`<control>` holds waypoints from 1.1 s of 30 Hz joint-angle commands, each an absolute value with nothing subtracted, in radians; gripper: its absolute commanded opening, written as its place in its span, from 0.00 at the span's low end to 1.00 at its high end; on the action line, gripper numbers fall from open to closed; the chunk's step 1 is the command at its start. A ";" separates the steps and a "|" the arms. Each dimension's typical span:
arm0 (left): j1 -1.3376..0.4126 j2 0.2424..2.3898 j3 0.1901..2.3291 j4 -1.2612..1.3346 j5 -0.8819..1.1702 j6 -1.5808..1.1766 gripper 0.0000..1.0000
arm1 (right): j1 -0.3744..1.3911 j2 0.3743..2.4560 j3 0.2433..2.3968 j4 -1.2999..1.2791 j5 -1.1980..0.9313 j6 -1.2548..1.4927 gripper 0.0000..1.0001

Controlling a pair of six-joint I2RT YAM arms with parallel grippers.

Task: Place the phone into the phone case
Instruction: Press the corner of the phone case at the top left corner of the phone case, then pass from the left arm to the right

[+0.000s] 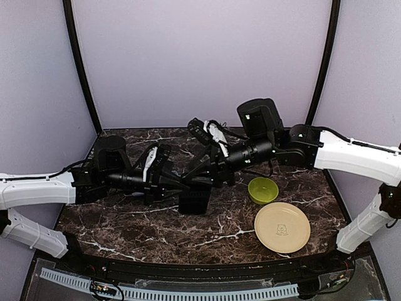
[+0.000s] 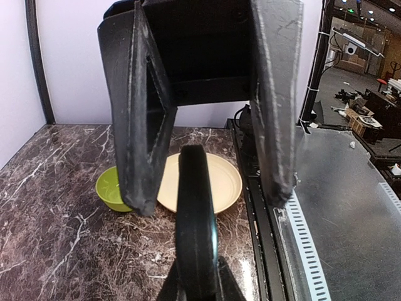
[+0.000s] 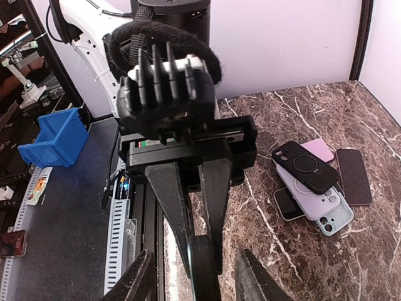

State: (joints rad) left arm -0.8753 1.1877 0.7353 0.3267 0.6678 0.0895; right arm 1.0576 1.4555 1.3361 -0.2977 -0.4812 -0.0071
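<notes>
A black phone [image 1: 195, 202] hangs on edge over the middle of the table, between the two arms. My left gripper [image 1: 182, 188] is shut on it; in the left wrist view its jaws [image 2: 195, 283] pinch the phone's thin edge [image 2: 195, 213]. My right gripper [image 1: 210, 179] is open, its fingers [image 2: 141, 157] standing either side of the phone without touching. In the right wrist view that gripper [image 3: 195, 279] straddles the phone's edge [image 3: 203, 266]. I cannot tell whether a case is round the held phone. A black phone case [image 3: 305, 166] lies on a pile at the back.
The pile holds a lilac case [image 3: 316, 200], a pink one [image 3: 321, 149] and a dark phone [image 3: 354, 177]. A green bowl [image 1: 263, 190] and a cream plate [image 1: 282, 227] sit right of centre. The table's front edge rail [image 2: 301, 232] is close.
</notes>
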 commanded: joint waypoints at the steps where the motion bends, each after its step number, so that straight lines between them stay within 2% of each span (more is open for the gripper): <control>1: -0.879 1.175 0.767 0.366 0.668 0.112 0.00 | 1.085 1.488 1.411 -0.376 -0.445 -0.082 0.47; 4: -0.879 1.176 0.768 0.365 0.672 0.113 0.00 | 1.089 1.523 1.442 -0.425 -0.420 -0.100 0.48; 5: -0.880 1.176 0.768 0.365 0.674 0.113 0.00 | 1.088 1.532 1.450 -0.434 -0.414 -0.104 0.45; 12: -0.879 1.173 0.769 0.363 0.685 0.114 0.00 | 1.089 1.556 1.467 -0.448 -0.401 -0.119 0.02; 13: -0.879 1.172 0.769 0.363 0.685 0.115 0.00 | 1.089 1.553 1.466 -0.445 -0.398 -0.121 0.00; 20: -0.879 1.170 0.770 0.366 0.694 0.108 0.00 | 1.088 1.528 1.450 -0.430 -0.397 -0.125 0.00; 21: -0.880 1.169 0.769 0.370 0.695 0.106 0.00 | 1.089 1.525 1.449 -0.428 -0.396 -0.125 0.03; 23: -0.880 1.164 0.766 0.380 0.696 0.096 0.00 | 1.085 1.511 1.436 -0.425 -0.398 -0.120 0.39; 24: -0.880 1.159 0.765 0.384 0.698 0.093 0.00 | 1.081 1.498 1.425 -0.423 -0.405 -0.121 0.45; 26: -0.879 1.154 0.761 0.388 0.700 0.094 0.00 | 1.071 1.464 1.390 -0.408 -0.402 -0.113 0.45; 29: -0.880 1.157 0.761 0.388 0.697 0.095 0.00 | 1.062 1.429 1.345 -0.385 -0.402 -0.095 0.32; 33: -0.879 1.160 0.764 0.385 0.700 0.095 0.00 | 1.060 1.425 1.335 -0.383 -0.392 -0.086 0.27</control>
State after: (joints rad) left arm -0.8753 1.1946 0.7353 0.3058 0.6876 0.0963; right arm 1.0660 1.4475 1.3487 -0.4328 -0.4061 -0.1040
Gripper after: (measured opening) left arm 0.098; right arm 0.275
